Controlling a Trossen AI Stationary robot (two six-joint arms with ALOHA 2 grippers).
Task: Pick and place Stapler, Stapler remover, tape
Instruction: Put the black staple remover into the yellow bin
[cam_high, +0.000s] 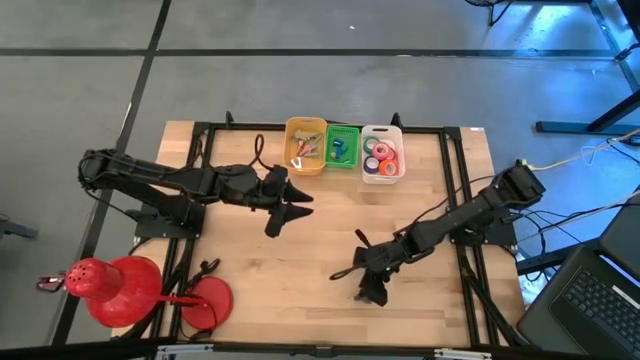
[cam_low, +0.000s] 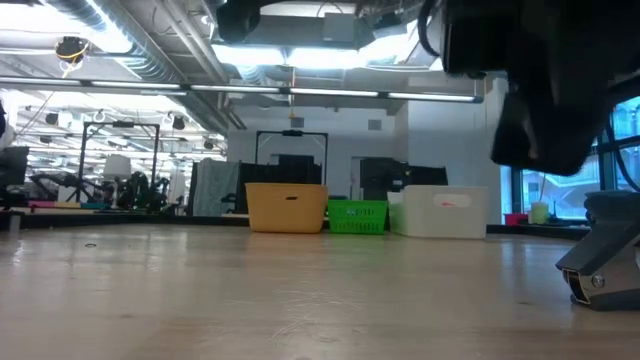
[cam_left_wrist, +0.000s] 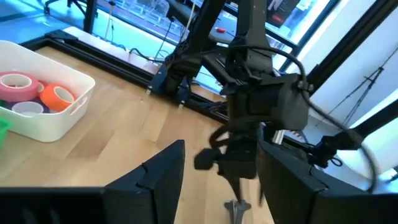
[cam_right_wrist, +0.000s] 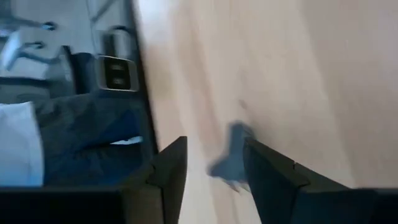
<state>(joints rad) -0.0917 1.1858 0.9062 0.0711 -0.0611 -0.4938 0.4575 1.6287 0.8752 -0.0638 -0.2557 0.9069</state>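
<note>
Tape rolls (cam_high: 381, 155) sit in the white bin (cam_high: 397, 132) at the far edge of the bench (cam_high: 300, 260), pink, green and orange rings with pale centres showing from above. The left wrist view sees the same white bin with a pink roll and an orange roll inside. Just beside it stands a green basket (cam_high: 343, 146) with small blue and dark items in it, too small to name, and next to that a yellow bin (cam_high: 306, 146) holding several small pieces, also too small to tell. All 3 containers stand in a row, touching or nearly so.

Nearer the front of the bench, right of centre, the right claw (cam_high: 371, 288) hangs low over the bare wood. A small grey metal thing (cam_low: 600, 262) rests on the bench under it in the low view; its kind cannot be told. The right wrist view shows the 2 fingers (cam_right_wrist: 273, 180) parted, with a blurred dark shape on the wood between them; nothing is clearly gripped.

The left claw (cam_high: 288, 205) hovers above the bench, in front of the yellow bin and well apart from the row of containers. Its fingers (cam_left_wrist: 155, 180) stand moderately apart with nothing between them.

At the front left corner stand large red round objects (cam_high: 120, 288).
</note>
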